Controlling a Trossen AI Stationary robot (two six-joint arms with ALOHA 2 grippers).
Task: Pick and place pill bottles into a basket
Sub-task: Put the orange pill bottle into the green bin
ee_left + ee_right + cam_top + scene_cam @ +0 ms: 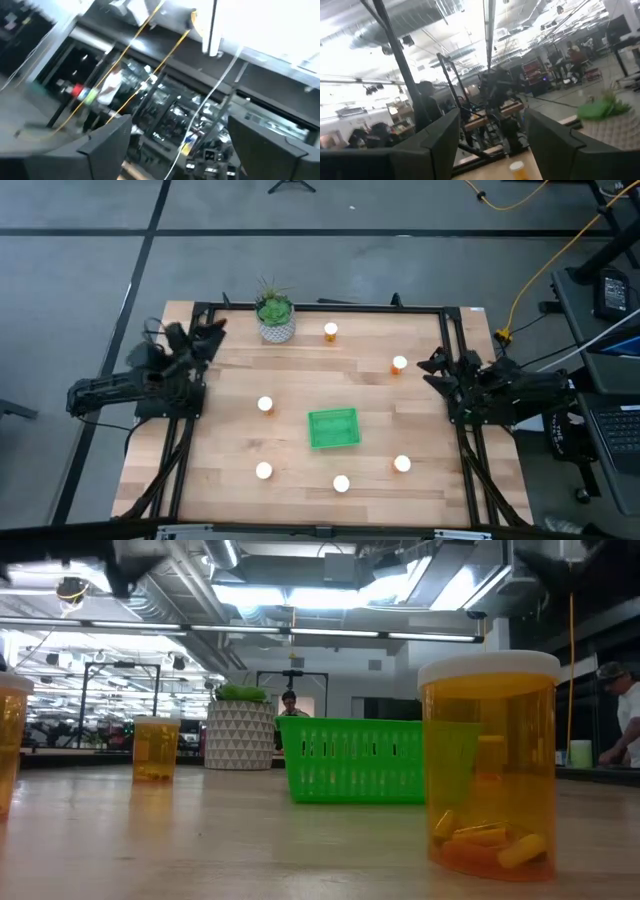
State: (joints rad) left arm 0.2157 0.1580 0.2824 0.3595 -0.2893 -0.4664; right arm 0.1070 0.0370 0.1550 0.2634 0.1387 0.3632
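Several orange pill bottles with white caps stand upright on the wooden table (300, 450): two at the far side (330, 331) (399, 364), one left of centre (265, 404), three along the near side (263, 471) (341, 483) (402, 464). The green basket (333, 428) (365, 760) stands mid-table. My left gripper (207, 338) (180, 122) is raised at the table's left edge, open, with nothing between its fingers. My right gripper (437, 366) (492, 115) is raised at the right edge, its fingers apart and holding nothing.
A white-potted green plant (275, 318) (240, 735) stands at the far side, left of the far bottle. A black frame (320, 308) runs along the table's far edge and sides. Desks and cables lie beyond the right edge. People show in the room behind.
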